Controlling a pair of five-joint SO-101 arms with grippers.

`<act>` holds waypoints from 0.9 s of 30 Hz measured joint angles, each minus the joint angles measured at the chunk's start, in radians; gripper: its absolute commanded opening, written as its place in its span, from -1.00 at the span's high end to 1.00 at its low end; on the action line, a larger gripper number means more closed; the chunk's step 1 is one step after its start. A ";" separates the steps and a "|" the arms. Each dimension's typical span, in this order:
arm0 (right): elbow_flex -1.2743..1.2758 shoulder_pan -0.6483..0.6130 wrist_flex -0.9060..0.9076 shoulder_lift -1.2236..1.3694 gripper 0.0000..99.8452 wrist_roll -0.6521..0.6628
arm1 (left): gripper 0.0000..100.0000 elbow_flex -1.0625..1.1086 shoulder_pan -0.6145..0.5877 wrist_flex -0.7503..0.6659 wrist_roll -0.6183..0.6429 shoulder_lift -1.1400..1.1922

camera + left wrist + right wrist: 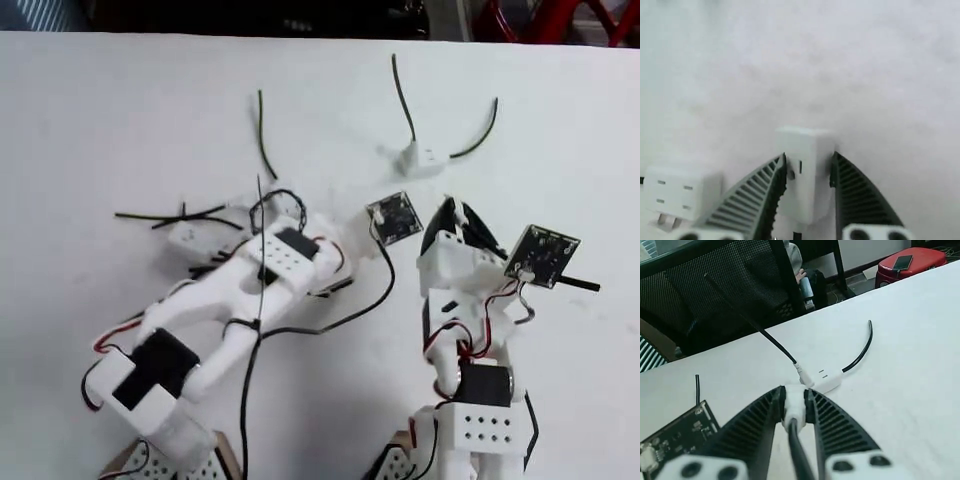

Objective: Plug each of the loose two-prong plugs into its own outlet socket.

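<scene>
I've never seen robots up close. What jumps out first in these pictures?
On the white table, the right arm's jaws pinch a white plug with a black cord, just short of an outlet block with two cords curving off it. The left arm's jaws grip a boxy white piece, with a slotted outlet lying close beside it.

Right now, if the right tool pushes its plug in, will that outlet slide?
Likely slides: the outlet looks small and lies loose on the smooth table. Its thin cords look bendy, so probably won't anchor it.
</scene>
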 measured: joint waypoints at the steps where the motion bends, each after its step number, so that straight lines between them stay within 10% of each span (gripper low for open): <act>1: 0.000 0.000 0.000 0.000 0.97 0.000 | 0.78 -0.003 0.002 0.002 0.000 0.000; 16: 0.000 -0.002 0.000 0.000 0.97 0.000 | 0.54 -0.104 -0.020 0.219 -0.049 0.023; 27: 0.000 -0.002 0.000 0.000 0.97 0.000 | 0.89 -0.391 -0.028 0.428 -0.040 0.221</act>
